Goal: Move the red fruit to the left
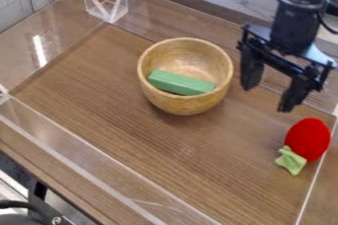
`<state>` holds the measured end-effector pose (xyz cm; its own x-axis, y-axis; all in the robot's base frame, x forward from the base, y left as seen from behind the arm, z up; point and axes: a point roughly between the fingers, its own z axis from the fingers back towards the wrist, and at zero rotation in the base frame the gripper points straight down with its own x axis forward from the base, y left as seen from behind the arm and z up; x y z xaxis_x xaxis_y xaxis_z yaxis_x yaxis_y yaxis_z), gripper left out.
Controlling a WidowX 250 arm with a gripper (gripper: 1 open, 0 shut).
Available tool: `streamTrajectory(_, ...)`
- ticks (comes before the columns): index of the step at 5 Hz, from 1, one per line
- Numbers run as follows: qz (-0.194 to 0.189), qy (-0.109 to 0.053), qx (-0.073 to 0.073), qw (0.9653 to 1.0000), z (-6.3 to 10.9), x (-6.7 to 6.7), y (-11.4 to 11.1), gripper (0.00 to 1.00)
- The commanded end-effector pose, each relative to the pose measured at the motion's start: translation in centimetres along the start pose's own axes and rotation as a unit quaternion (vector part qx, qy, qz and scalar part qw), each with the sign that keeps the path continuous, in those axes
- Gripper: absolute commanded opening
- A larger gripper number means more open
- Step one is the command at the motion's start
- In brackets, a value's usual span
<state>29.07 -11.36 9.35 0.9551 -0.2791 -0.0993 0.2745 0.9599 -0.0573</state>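
The red fruit (pixel 307 139) lies at the table's right edge, with its light green leafy top (pixel 292 160) pointing toward the front. My gripper (pixel 272 83) hangs pointing down, a short way up and to the left of the fruit, apart from it. Its two black fingers (pixel 251 69) stand wide open with nothing between them.
A wooden bowl (pixel 187 75) holding a flat green block (pixel 181 82) stands mid-table, just left of the gripper. Clear plastic walls (pixel 79 140) ring the wooden table. A small clear stand (pixel 105 5) sits at the back left.
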Motion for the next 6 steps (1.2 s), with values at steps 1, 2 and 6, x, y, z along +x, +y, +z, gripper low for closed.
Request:
streamTrajectory(1,-0.014,-0.047,-0.002,0.9988,1.2,1.4,-1.9,1.0)
streamTrajectory(2,-0.006,-0.061,-0.003,0.9981,0.4,2.1,-2.9,1.0)
streamTrajectory(6,-0.036,-0.106,0.014,0.9937,0.1,3.1,-3.6,1.0)
